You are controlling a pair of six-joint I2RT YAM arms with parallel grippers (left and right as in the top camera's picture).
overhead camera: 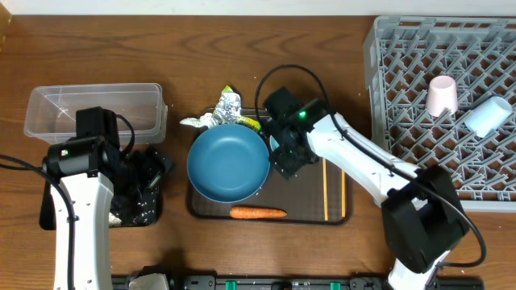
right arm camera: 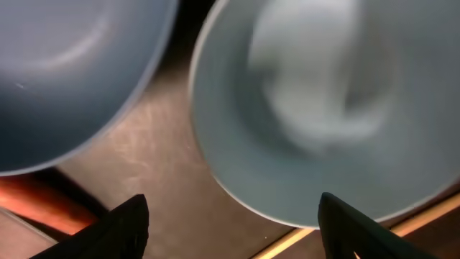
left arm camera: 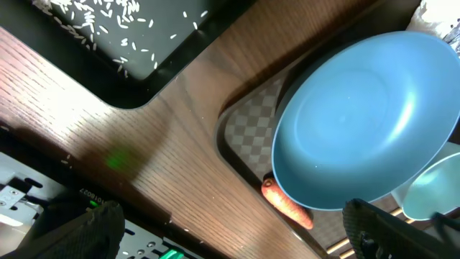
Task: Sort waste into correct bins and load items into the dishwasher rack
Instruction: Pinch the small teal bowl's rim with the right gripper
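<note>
The large dark blue bowl [overhead camera: 228, 163] sits on the left of the brown serving tray [overhead camera: 306, 211]. It also shows in the left wrist view [left arm camera: 359, 122]. My right gripper [overhead camera: 287, 156] is open just above the small pale blue bowl [right arm camera: 323, 108], its fingers [right arm camera: 233, 230] apart over the bowl's near rim. The carrot [overhead camera: 258, 213] lies at the tray's front edge. Two chopsticks [overhead camera: 326, 189] lie on the tray's right side. My left gripper [overhead camera: 149, 173] is open and empty over the black tray [overhead camera: 137, 211], which holds rice [left arm camera: 86, 18]. Its fingers [left arm camera: 233, 237] hold nothing.
Crumpled foil [overhead camera: 228, 106], a yellow-green wrapper [overhead camera: 247, 123] and white paper [overhead camera: 193, 122] lie behind the big bowl. The clear tub [overhead camera: 93, 109] stands at the back left. The grey rack [overhead camera: 419, 121] at the right holds a whitish-pink cup [overhead camera: 442, 95] and a pale blue cup [overhead camera: 489, 117].
</note>
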